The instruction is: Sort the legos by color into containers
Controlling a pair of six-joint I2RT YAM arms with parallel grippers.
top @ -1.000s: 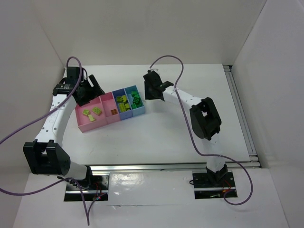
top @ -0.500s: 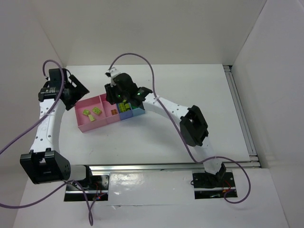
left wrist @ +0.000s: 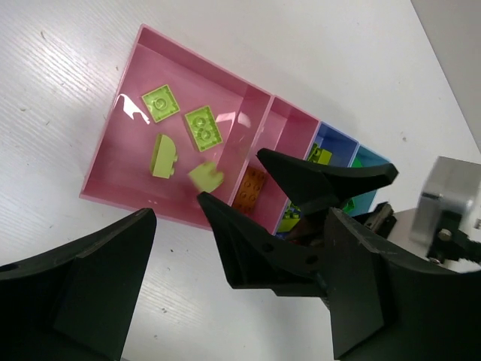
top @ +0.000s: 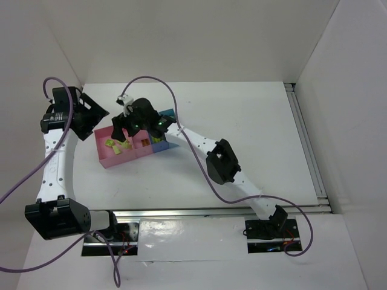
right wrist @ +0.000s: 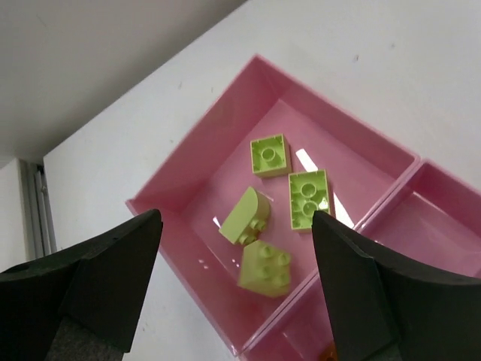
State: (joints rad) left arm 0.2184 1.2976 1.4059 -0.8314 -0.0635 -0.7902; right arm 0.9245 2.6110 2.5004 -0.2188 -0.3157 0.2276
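Note:
The containers (top: 109, 158) stand in a row at the table's left. The big pink bin (right wrist: 197, 174) holds several yellow-green legos (right wrist: 308, 198). One of them (right wrist: 265, 267) is falling below my right gripper (right wrist: 234, 218), which hangs open over this bin (left wrist: 113, 162), touching nothing. The same brick (left wrist: 205, 177) shows just off the right gripper's fingertips (left wrist: 264, 156). An orange brick (left wrist: 250, 188) sits in the smaller pink bin. A yellow-green lego (left wrist: 319, 156) lies in the blue bin. My left gripper (top: 92, 118) is open and empty, left of the bins.
The right arm (top: 187, 140) stretches across the blue bins and hides most of them from above. White walls close in the table at the left and back. A metal rail (top: 305, 145) runs along the right edge.
My right arm swung left from the blue bins to the big pink bin and opened, letting a yellow-green lego go. The left arm drew back to the left.

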